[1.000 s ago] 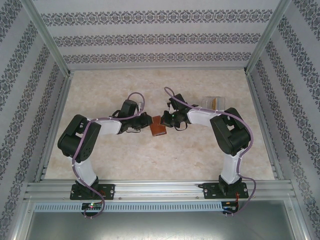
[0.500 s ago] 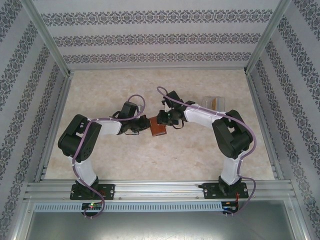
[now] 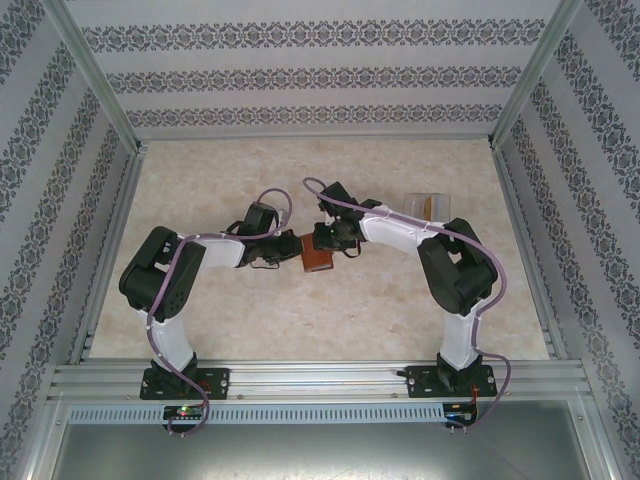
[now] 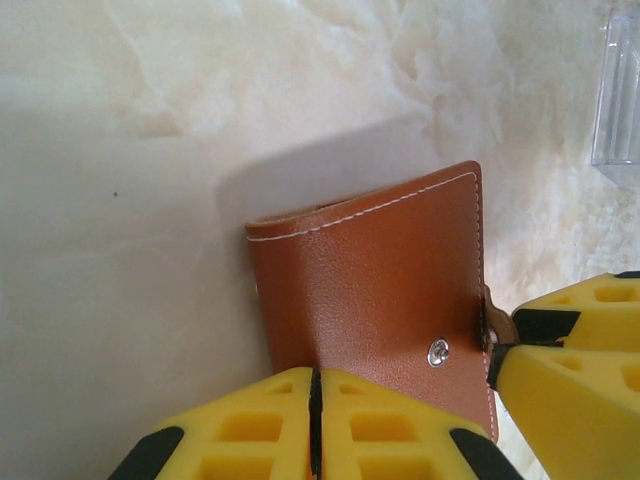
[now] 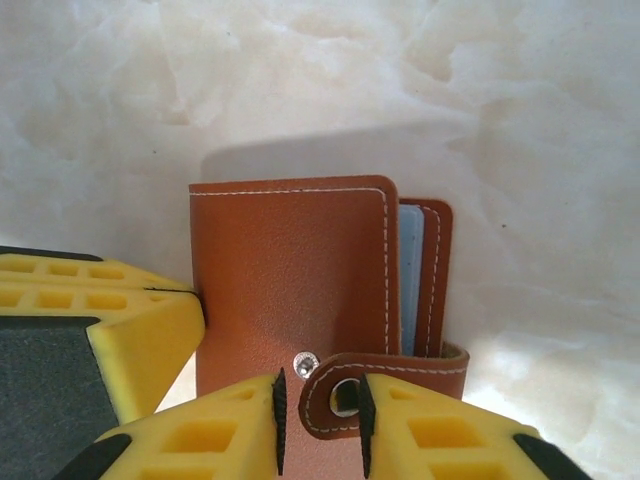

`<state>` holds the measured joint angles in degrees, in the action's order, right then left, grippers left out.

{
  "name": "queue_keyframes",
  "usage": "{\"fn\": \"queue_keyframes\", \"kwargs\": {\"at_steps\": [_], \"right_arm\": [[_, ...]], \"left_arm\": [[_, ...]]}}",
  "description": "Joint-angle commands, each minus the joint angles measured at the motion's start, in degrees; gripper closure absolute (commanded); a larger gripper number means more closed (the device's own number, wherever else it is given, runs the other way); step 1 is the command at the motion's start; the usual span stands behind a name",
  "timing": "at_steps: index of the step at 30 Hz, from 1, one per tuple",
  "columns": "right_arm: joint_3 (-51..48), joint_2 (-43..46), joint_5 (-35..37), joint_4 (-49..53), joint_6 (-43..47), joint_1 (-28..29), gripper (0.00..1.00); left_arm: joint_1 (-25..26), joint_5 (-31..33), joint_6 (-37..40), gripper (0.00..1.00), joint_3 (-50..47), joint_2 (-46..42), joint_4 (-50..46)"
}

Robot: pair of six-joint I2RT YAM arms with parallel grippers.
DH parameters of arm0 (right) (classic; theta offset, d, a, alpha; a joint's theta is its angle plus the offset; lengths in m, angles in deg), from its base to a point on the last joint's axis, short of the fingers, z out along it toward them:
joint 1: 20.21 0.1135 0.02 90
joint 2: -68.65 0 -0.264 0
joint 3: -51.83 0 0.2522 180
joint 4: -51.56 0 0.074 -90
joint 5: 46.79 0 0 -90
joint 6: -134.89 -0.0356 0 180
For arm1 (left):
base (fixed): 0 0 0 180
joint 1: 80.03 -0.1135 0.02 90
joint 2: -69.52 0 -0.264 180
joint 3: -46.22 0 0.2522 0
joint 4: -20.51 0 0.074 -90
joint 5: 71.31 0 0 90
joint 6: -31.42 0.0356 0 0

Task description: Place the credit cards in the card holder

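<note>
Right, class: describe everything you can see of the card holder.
The card holder is a small reddish-brown leather-look wallet with pale stitching, folded over but unsnapped: its strap tab lies between the right gripper's fingers beside the metal stud. A blue-grey card peeks from its side. The left gripper presses on its left side over the marbled table.

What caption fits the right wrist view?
Right gripper jaws astride the snap strap of the card holder, blue-grey card tucked inside.
</note>
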<state>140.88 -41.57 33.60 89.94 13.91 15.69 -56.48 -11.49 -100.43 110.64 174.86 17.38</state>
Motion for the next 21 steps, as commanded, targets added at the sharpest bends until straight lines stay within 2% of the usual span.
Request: {"fn": "queue_keyframes", "kwargs": {"at_steps": [1,7,12,13,15,16,21], "right_arm": [[2.3,-1.4,2.7,2.6,0.9,0.8,0.79],[2.3,-1.4,3.5,3.3,0.9,1.1,0.95],[1.6,0.4,3.2,3.0,1.1,1.2,1.00],[1.6,0.7,3.3,3.2,1.2,1.2,0.99],[1.9,1.4,4.0,4.0,1.5,1.2,0.82],[1.9,1.7,4.4,4.0,1.9,1.3,0.78],[2.1,1.1,5.9,4.3,3.9,1.7,0.68]], "left_arm": [[-0.2,0.3,1.6,0.89,1.0,1.9,-4.3],[0.3,1.4,3.1,0.84,2.8,2.1,-8.1],[0.8,2.4,3.7,0.79,3.2,2.3,-9.7],[0.9,2.5,3.6,0.79,3.2,2.3,-9.8],[1.0,2.6,3.7,0.77,3.2,2.3,-9.7],[1.1,2.6,3.7,0.76,3.3,2.2,-9.8],[1.3,2.5,3.9,0.76,4.3,3.2,-10.9]]}}
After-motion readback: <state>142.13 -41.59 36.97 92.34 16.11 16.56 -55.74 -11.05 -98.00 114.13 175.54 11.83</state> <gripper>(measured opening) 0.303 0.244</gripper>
